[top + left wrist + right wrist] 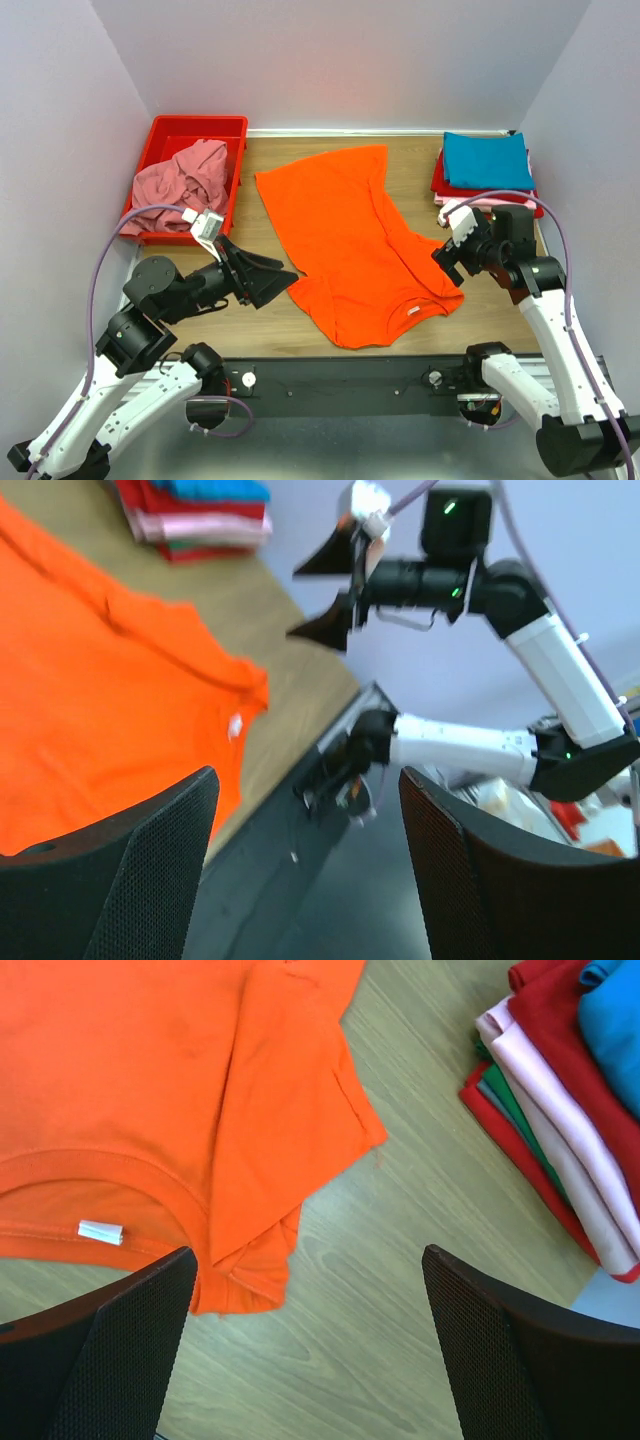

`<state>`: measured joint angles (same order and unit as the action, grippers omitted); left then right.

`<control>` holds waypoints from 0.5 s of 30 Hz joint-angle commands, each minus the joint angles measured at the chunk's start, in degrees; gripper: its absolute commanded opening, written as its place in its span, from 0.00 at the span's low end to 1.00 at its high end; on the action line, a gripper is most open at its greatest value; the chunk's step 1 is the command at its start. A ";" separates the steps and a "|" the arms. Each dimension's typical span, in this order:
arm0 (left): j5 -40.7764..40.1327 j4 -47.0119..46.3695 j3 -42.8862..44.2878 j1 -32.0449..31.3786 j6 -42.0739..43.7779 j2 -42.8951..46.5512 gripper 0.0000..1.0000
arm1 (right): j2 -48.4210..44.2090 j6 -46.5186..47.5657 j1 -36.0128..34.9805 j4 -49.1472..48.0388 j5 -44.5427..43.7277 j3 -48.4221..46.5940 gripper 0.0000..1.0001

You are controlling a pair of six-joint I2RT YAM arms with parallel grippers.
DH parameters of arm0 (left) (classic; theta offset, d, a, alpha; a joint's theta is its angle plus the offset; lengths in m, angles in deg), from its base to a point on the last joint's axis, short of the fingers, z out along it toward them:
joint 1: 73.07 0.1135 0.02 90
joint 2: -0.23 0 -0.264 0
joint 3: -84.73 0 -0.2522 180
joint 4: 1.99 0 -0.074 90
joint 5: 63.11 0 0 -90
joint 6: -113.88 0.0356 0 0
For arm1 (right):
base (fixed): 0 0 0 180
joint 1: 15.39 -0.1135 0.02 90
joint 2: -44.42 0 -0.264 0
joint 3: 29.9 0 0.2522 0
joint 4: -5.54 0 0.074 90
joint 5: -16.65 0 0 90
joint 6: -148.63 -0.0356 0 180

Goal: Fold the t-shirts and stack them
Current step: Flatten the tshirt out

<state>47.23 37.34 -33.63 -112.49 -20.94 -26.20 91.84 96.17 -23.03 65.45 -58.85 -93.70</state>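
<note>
orange t-shirt: cropped by top and left edges, right wrist view
folded stack: runs off right edge
neck label: print too small to read

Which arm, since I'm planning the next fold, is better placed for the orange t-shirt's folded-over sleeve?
Right: the right end effector, open, hangs beside the orange t-shirt's folded-over sleeve; the left end effector sits at the opposite edge.

Light wood-grain worktop, enclosed on three sides by plain pale lavender walls; even, diffuse lighting.
</note>
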 commanded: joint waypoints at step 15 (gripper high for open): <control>-11.29 -9.30 -12.25 -0.92 8.45 -31.22 0.68 | 24.91 -9.33 0.52 -6.95 29.08 -1.99 0.99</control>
<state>35.52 30.26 -40.06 -112.58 -10.54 -57.96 115.45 88.10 -22.79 60.44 -38.33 -96.39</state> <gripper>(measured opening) 0.695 0.994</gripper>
